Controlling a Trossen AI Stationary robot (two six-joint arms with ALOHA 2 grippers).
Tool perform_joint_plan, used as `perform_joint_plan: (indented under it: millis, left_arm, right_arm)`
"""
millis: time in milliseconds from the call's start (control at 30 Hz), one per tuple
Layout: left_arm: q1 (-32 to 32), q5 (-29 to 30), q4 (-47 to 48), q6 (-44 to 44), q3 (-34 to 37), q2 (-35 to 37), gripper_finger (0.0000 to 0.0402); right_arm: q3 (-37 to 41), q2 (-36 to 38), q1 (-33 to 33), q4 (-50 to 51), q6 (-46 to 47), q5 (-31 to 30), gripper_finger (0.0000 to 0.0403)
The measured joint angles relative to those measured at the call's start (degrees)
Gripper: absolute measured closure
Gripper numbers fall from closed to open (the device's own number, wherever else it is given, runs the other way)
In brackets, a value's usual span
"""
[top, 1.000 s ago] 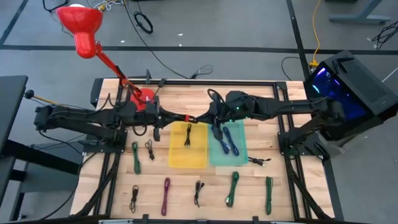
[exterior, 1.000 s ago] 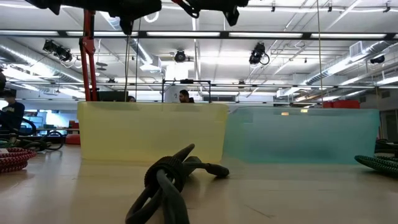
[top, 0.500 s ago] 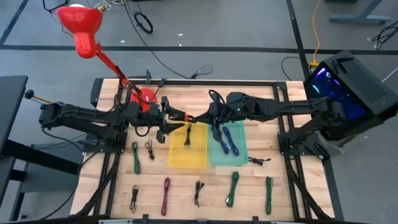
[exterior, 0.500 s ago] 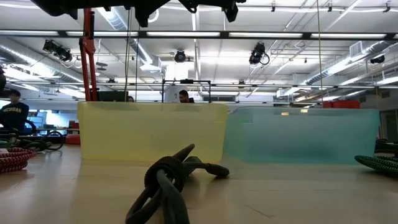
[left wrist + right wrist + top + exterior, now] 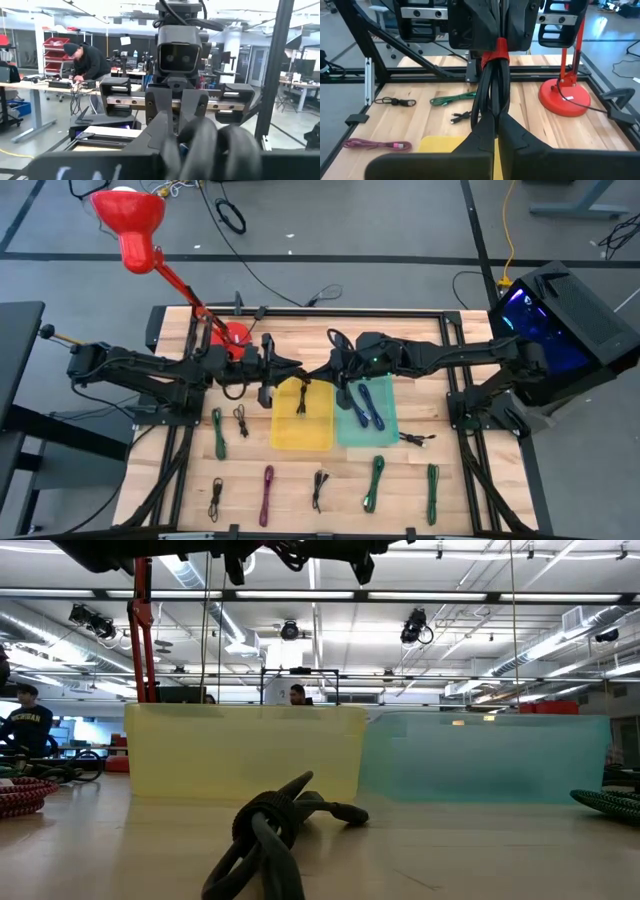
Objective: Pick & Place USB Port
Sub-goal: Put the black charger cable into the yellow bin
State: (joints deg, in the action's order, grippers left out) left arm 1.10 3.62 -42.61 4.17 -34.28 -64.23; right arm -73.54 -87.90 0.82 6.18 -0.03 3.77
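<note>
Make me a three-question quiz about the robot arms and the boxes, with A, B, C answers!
1. Where is the black cable with the red tie?
A. inside the yellow bin
B. in the air between the two grippers
C. on the floor

2. What colour is the bin beside the yellow bin?
A. teal
B. red
C. white

3. What is the right gripper doing?
A. standing wide open
B. pinching the black cable
C. resting flat on the table

Answers:
1 B: the cable runs from the left gripper to the right gripper, above the table.
2 A: it sits against the yellow bin's side.
3 B: its fingers are closed on the cable.
</note>
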Motion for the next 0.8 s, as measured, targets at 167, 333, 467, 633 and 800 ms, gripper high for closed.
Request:
perform_joint_plan:
  millis: [167,333,467,633,800]
  left_arm:
    - [-0.02,2.58,0.79,1.65,-0.02,0.05,0.0356]
    - [-0.05,3.09,3.99,5.18,-0.24,0.05,0.0356]
    - [-0.11,3.35,9.98,9.24,0.11,-0.16,0.0356]
    - [-0.6,5.05,17.98,16.58,0.05,-0.09,0.0356]
    - [-4.12,7.49,20.66,24.73,0.04,-3.85,0.0356]
  right_arm:
    - [0.0,0.38,0.36,0.22,-0.34,-0.2,0.0401]
    - [0.04,1.38,2.22,1.61,-1.16,-0.22,0.0377]
    - [-0.02,5.17,4.81,5.15,-0.6,0.74,0.0349]
    - [0.08,10.41,8.11,11.5,-0.19,-0.6,0.0323]
    - [0.0,14.74,10.28,14.92,1.1,-3.75,0.0311]
